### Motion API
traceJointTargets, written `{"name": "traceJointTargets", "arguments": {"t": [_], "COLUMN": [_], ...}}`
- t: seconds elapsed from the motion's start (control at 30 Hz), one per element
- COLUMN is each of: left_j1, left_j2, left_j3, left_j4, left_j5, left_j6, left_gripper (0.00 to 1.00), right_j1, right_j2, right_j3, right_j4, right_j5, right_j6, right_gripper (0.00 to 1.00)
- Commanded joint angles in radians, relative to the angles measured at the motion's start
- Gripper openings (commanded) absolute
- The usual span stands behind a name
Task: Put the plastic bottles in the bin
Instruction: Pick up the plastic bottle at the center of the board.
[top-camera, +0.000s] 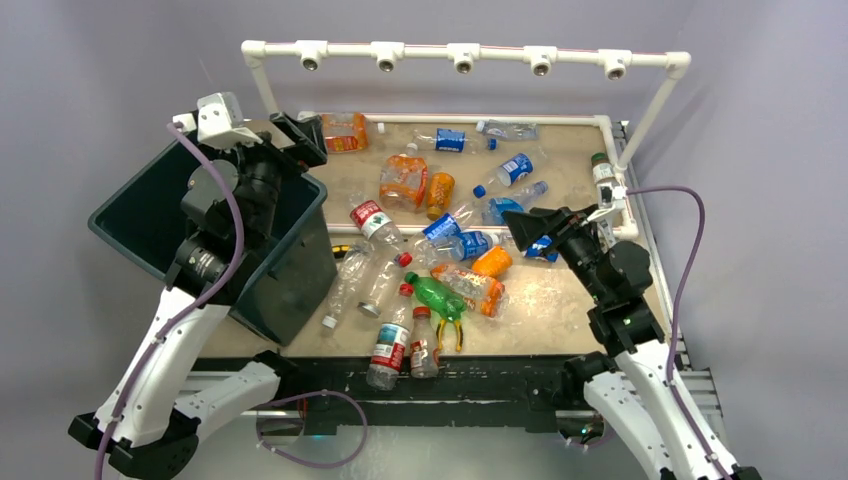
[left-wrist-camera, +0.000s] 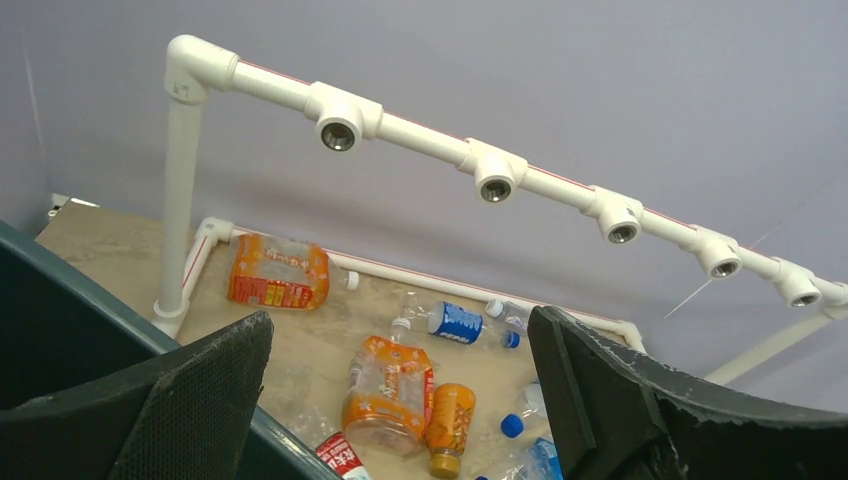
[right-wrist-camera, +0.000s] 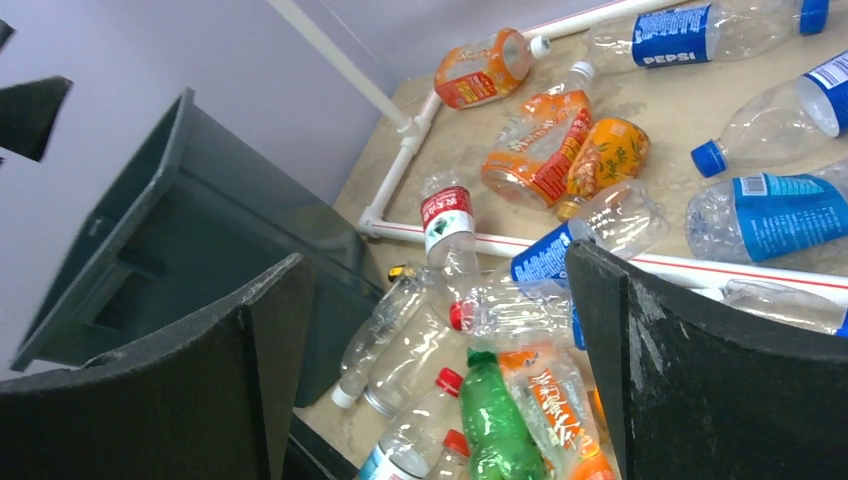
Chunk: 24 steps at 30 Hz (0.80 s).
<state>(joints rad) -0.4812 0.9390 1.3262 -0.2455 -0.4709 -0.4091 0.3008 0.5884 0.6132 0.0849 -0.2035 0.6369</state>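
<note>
We see left claw (top-camera: 297, 140) spread wide, gripping nothing, over bin (top-camera: 295, 275) rim, upper left of frame. Right claw (top-camera: 533, 236) likewise spread, nothing between fingers, right of centre, high above bottles (top-camera: 403, 182). Bottles lie scattered across tabletop (top-camera: 565, 300), centre to top. Bin stands at left.

The tan surface (top-camera: 560, 300) is strewn with bottles (top-camera: 404, 180), most laid on their sides. Pliers (top-camera: 441, 335) are seen near its front edge, and the bin (top-camera: 290, 285) is set at its left.
</note>
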Motion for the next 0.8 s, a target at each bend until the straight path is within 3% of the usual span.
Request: {"name": "traceJointTargets", "arguments": {"t": [0.0, 0.07, 0.23, 0.37, 0.47, 0.57, 0.63, 0.77], "left_j1": [-0.004, -0.002, -0.003, -0.031, -0.156, -0.412, -0.526, -0.553], "left_j2": [-0.014, -0.022, 0.02, 0.113, 0.216, 0.331, 0.382, 0.382], "left_j3": [-0.033, -0.053, -0.053, 0.017, 0.144, 0.271, 0.301, 0.214], "left_j4": [0.101, 0.149, 0.179, 0.14, 0.073, -0.02, -0.036, -0.016], "left_j5": [0.062, 0.117, 0.409, 0.463, 0.363, 0.113, -0.045, -0.133], "left_j6": [0.028, 0.069, 0.172, 0.173, 0.231, 0.348, 0.416, 0.417], "left_gripper": [0.99, 0.99, 0.99, 0.99, 0.99, 0.99, 0.99, 0.99], "right_j1": [-0.002, -0.002, -0.002, -0.002, -0.002, -0.002, -0.002, -0.002], "right_j2": [-0.053, -0.074, -0.057, 0.003, 0.047, 0.068, 0.07, 0.064], "right_j3": [-0.04, -0.053, -0.003, 0.01, 0.003, -0.021, -0.037, -0.078], "right_j4": [0.092, 0.072, 0.01, -0.044, -0.049, -0.023, -0.014, -0.063], "right_j5": [0.073, 0.097, 0.118, 0.168, 0.169, 0.162, 0.166, 0.235], "right_j6": [0.092, 0.114, -0.057, -0.074, -0.055, -0.021, 0.005, 0.112], "right_gripper": [0.99, 0.99, 0.99, 0.99, 0.99, 0.99, 0.99, 0.99]}}
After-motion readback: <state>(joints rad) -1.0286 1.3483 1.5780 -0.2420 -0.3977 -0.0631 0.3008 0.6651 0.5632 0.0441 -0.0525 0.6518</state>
